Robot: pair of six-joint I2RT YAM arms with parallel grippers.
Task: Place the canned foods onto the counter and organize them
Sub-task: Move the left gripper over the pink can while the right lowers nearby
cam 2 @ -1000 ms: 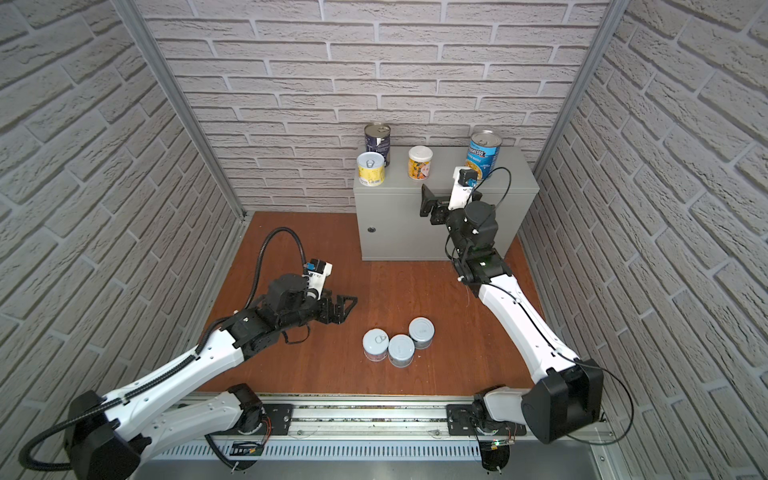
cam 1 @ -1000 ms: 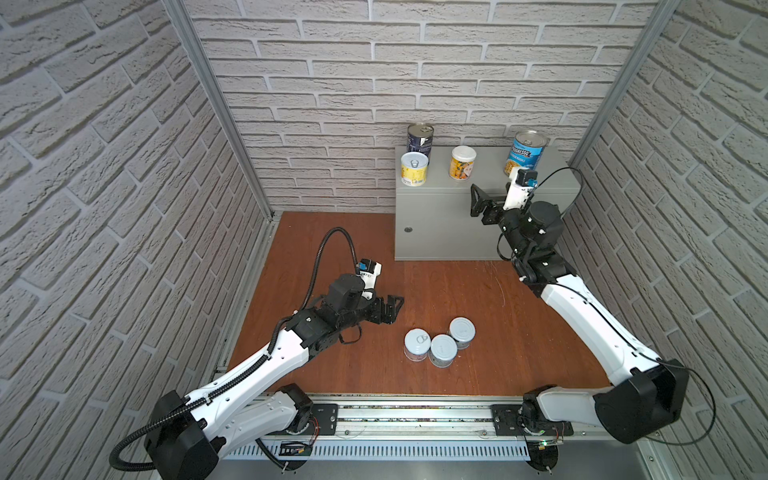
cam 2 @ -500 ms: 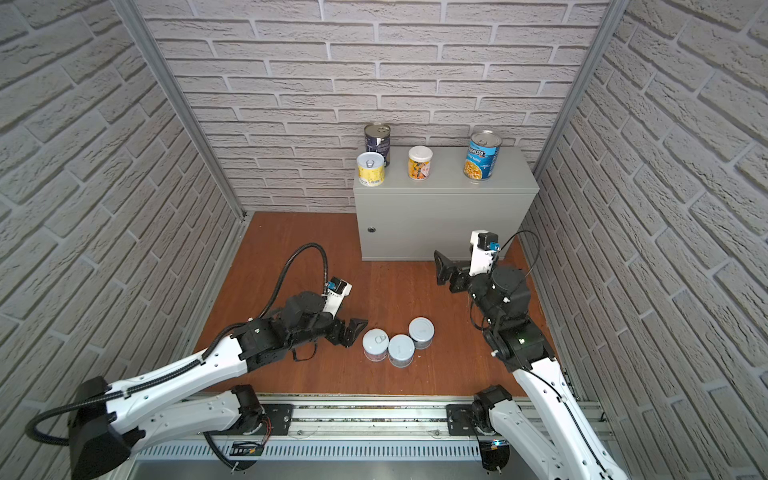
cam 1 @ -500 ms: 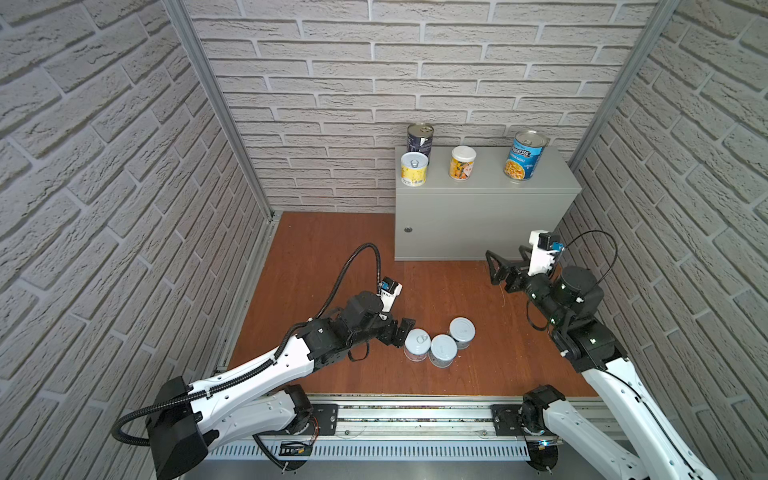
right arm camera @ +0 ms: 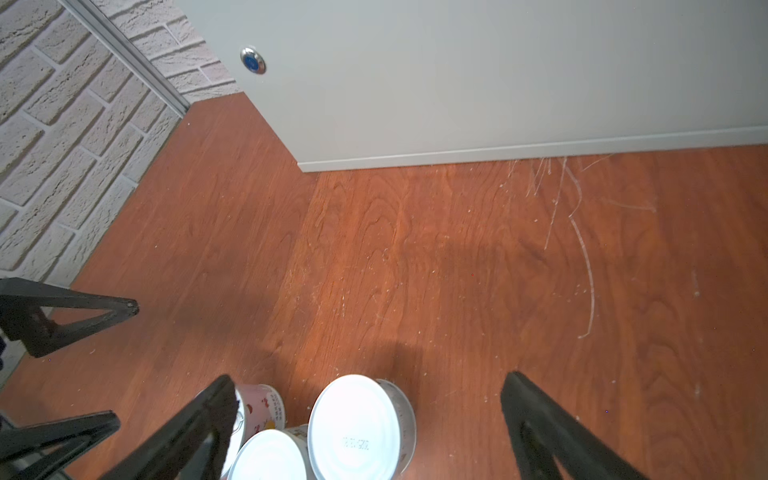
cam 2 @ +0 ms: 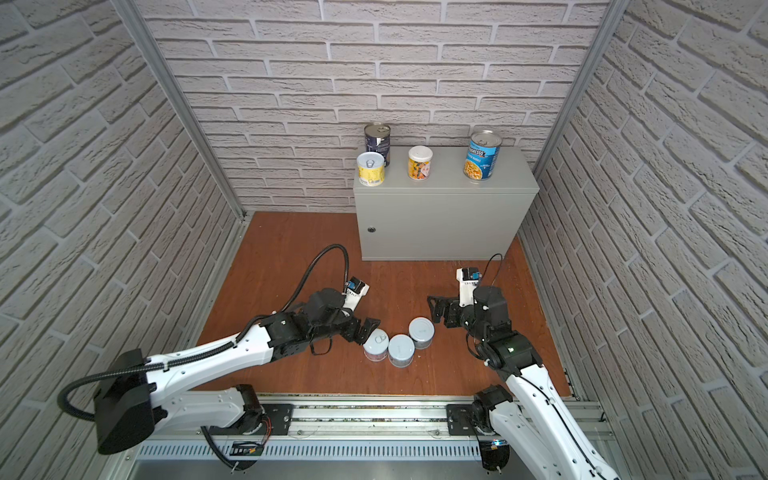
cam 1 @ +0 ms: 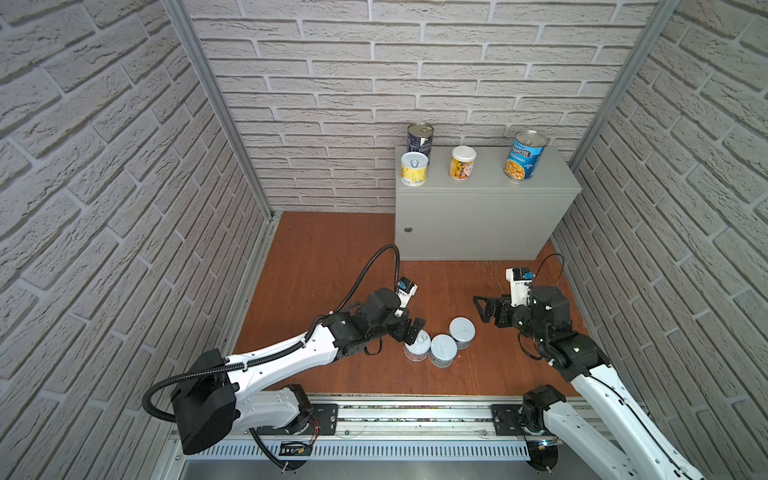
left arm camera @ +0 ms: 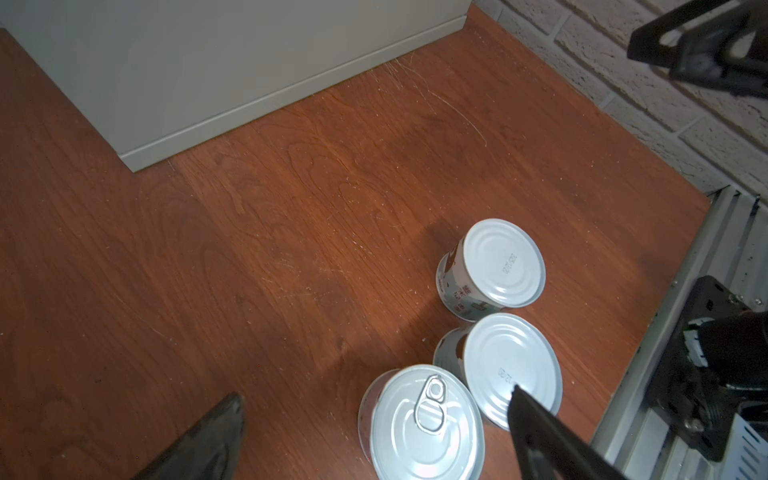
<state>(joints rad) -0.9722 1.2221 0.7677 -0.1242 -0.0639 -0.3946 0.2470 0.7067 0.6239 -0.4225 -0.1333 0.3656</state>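
On the grey counter (cam 1: 486, 208) stand a dark navy can (cam 1: 419, 139), a yellow can (cam 1: 414, 168), a yellow-peach can (cam 1: 462, 162) and the blue Progresso can (cam 1: 524, 156). Three short cans sit clustered on the wooden floor: a pull-tab one (cam 1: 417, 345) (left arm camera: 424, 424), a middle one (cam 1: 443, 350) and a right one (cam 1: 462, 332) (right arm camera: 357, 428). My left gripper (cam 1: 411, 328) (left arm camera: 376, 409) is open, its fingers above the pull-tab can. My right gripper (cam 1: 482, 309) (right arm camera: 370, 380) hangs open just right of the cluster, the right can below its fingers.
Brick walls close in on both sides and at the back. The aluminium rail (cam 1: 415, 415) runs along the front edge of the floor. The counter's front face carries a round lock (right arm camera: 253, 60). Each gripper shows in the other's wrist view.
The right arm has left the Progresso can on the counter and come down to the floor cans. The left gripper has moved right, up to the pull-tab can.
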